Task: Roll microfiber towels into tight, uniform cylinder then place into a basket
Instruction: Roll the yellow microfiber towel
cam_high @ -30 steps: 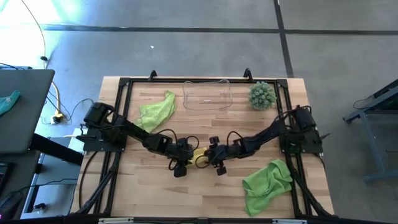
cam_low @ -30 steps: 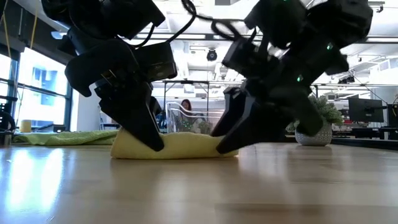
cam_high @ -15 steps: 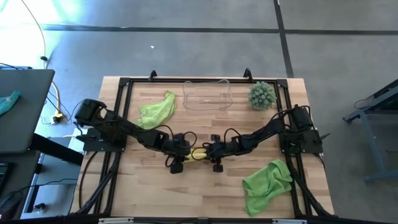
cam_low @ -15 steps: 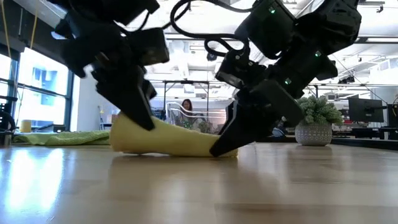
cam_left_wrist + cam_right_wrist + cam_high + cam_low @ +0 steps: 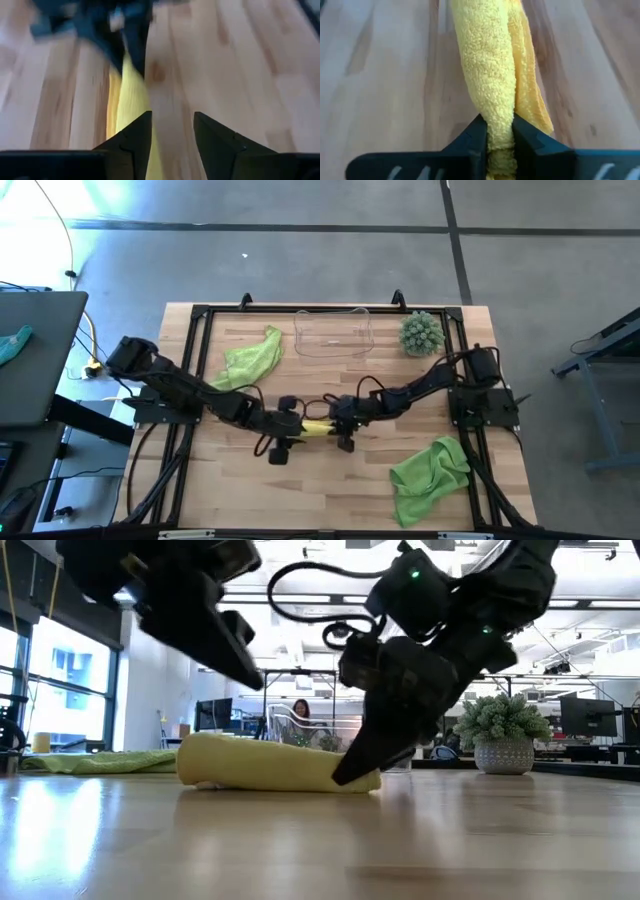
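- High view: The yellow towel (image 5: pixel 316 427) lies rolled near the table's middle, between both grippers. The left gripper (image 5: pixel 288 424) sits at one end, the right gripper (image 5: pixel 338 418) at the other, but the roll is held only from the right side. Two lime green towels (image 5: pixel 251 358) lie loose, unrolled. The basket (image 5: pixel 333 333) stands at the far edge, holding nothing, beside the spiky plant (image 5: pixel 421 333).
- Low view: The roll (image 5: pixel 270 763) rests on the wooden table (image 5: pixel 320 850). The right gripper (image 5: pixel 345 772) bears on its end; the other gripper is raised clear above it.
- Left wrist view: The left fingers (image 5: pixel 132 140) stand apart, released, grasping nothing; the roll (image 5: pixel 131 102) runs ahead.
- Right wrist view: The right fingers (image 5: pixel 476 136) are clenched on the roll's end (image 5: pixel 492 80), probably to stop it unwinding.
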